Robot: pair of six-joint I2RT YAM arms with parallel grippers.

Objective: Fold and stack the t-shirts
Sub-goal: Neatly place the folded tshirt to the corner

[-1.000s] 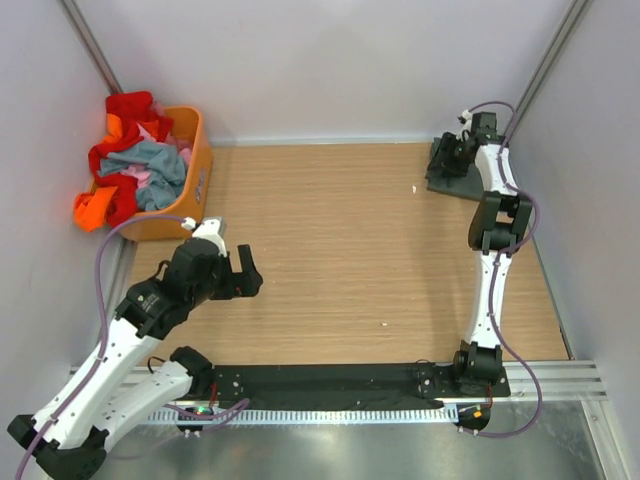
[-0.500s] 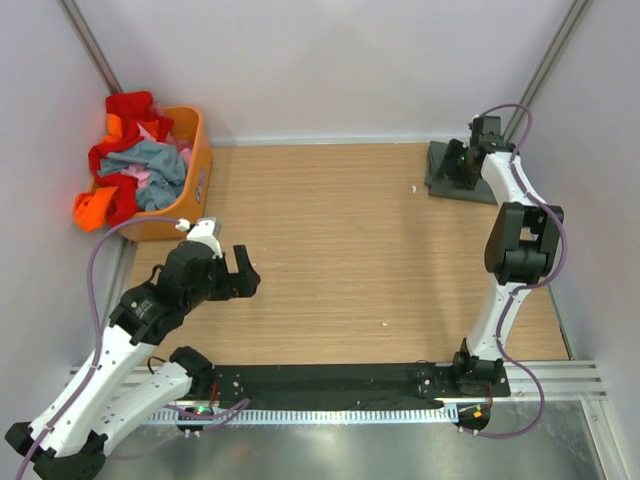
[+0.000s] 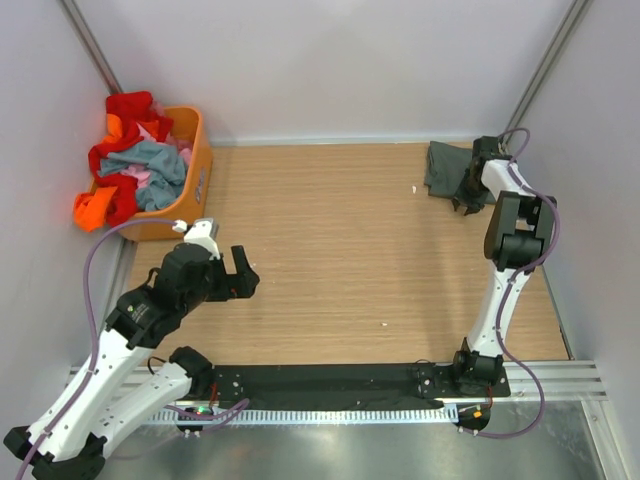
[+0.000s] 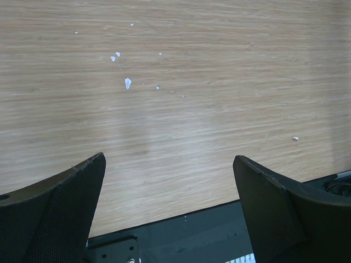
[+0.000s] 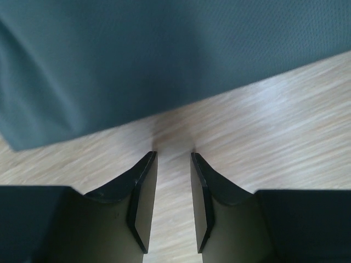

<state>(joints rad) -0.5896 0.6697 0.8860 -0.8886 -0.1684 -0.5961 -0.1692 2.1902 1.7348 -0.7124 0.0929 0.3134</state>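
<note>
A folded dark grey t-shirt (image 3: pixel 444 168) lies flat at the table's far right; in the right wrist view this t-shirt (image 5: pixel 137 55) fills the top. My right gripper (image 3: pixel 468 200) (image 5: pixel 174 156) points down at bare wood just off the shirt's edge. Its jaws stand a narrow gap apart with nothing between them. More t-shirts, red (image 3: pixel 130 108), blue-grey (image 3: pixel 150 160), pink (image 3: pixel 140 180) and orange (image 3: pixel 92 210), are heaped at the far left. My left gripper (image 3: pixel 247 273) (image 4: pixel 168 159) hovers wide open over bare table near the front left, holding nothing.
An orange plastic basket (image 3: pixel 198 168) holds the heap of shirts in the far left corner, with cloth hanging over its left side. Grey walls close in the table at the back and sides. A black rail (image 3: pixel 330 385) runs along the near edge. Small white flecks (image 4: pixel 127 83) dot the wood.
My right gripper has come off the top of the grey shirt to its near right edge, and its jaws have narrowed. The left arm has stayed in place.
</note>
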